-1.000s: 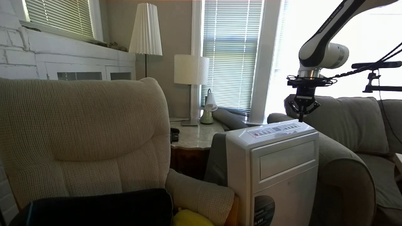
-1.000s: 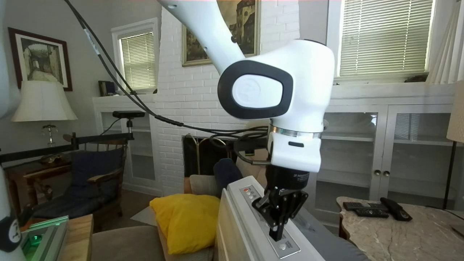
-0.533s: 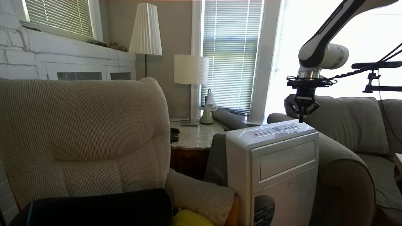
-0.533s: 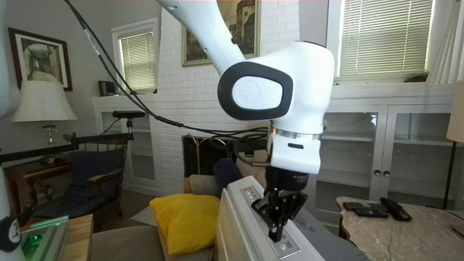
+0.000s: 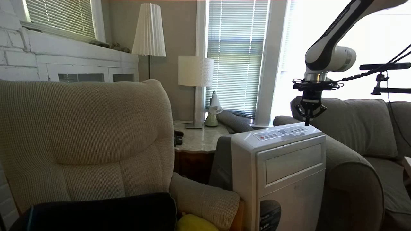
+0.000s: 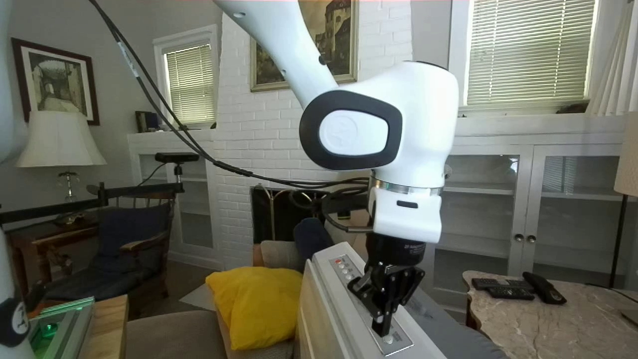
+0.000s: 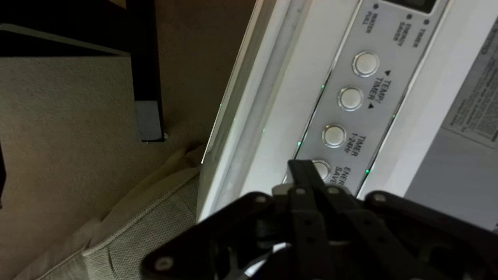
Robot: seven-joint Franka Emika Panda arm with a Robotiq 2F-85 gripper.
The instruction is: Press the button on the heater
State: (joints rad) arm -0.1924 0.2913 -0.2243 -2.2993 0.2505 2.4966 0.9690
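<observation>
Heater (image 5: 290, 192): tall white appliance. In an exterior view it stands beside the desk (image 5: 200, 139), just past the right end of the desk's near edge, and a grey surface (image 5: 222, 165) is between the two.
Tool (image 6: 382, 329): it points down at the control panel (image 7: 356, 120) on the top of the heater. Its fingers (image 7: 307, 182) are pressed together, with no gap that can be seen, and it has hold of nothing.
Fingertips (image 7: 299, 169): in the wrist view they cover a part of the lowest visible button (image 7: 323, 170). Whether they touch it, these views do not let me decide.
Other buttons (image 7: 351, 98): three round white ones make a line with it; TEMP/TIMER is printed beside two, TIMER 1-24Hr beside the third.
Red button (image 6: 339, 261): it sits near the control panel's end which is away from the tool, as both exterior views show.
Desk: in an exterior view, two remotes (image 6: 512, 293) and a black handset (image 6: 545, 289) lie near its far left corner.
Drum-shade lamp (image 5: 196, 71): in an exterior view it stands toward the desk's far edge, with a small green-based lamp (image 5: 211, 119) near it.
Yellow pillow (image 6: 256, 306): in an exterior view, just beside the heater, on the side away from the desk.
</observation>
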